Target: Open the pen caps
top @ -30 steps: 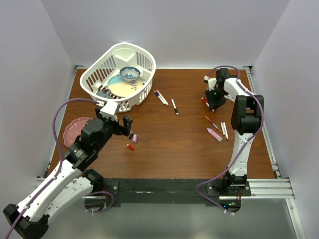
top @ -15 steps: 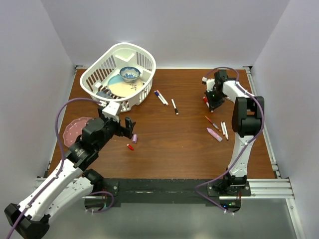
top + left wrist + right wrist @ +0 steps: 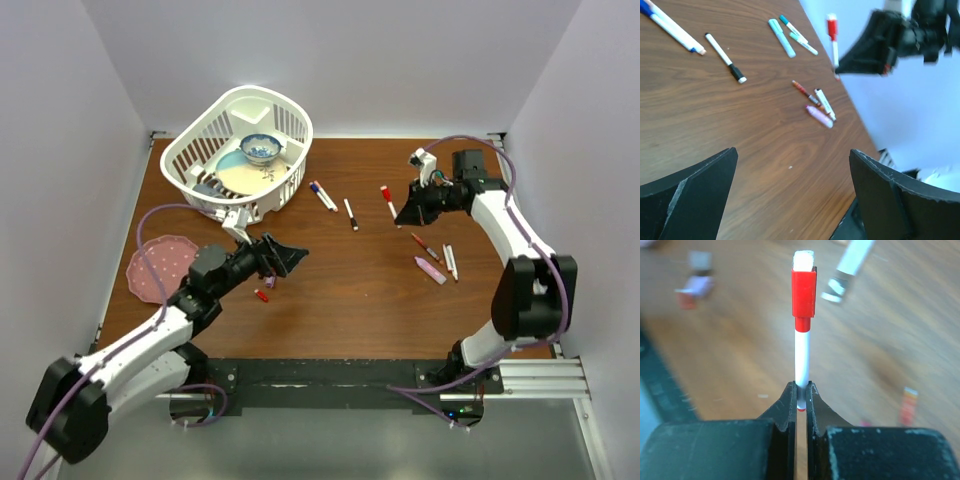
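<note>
1. The right claw (image 3: 801, 390) was clamped shut on the lower end of a white pen (image 3: 801, 357). It held the pen above the desk (image 3: 340, 300), with the red cap (image 3: 804, 292) fitted on the far end.
2. The left claw (image 3: 793, 151) hung wide open over the desk's left half, facing that pen and well apart from it.
3. A loose red cap (image 3: 261, 296) and a purple cap (image 3: 270, 282) lay just beside the left claw.
4. Between the arms lay a blue-ended pen (image 3: 322, 195) and a black-ended pen (image 3: 350, 213).
5. A pink pen (image 3: 430, 270) and a white-barrelled pen (image 3: 450, 262) lay close together near the right arm.
6. A white basket (image 3: 285, 120) stood far left, and a pink plate (image 3: 160, 268) lay nearer.
</note>
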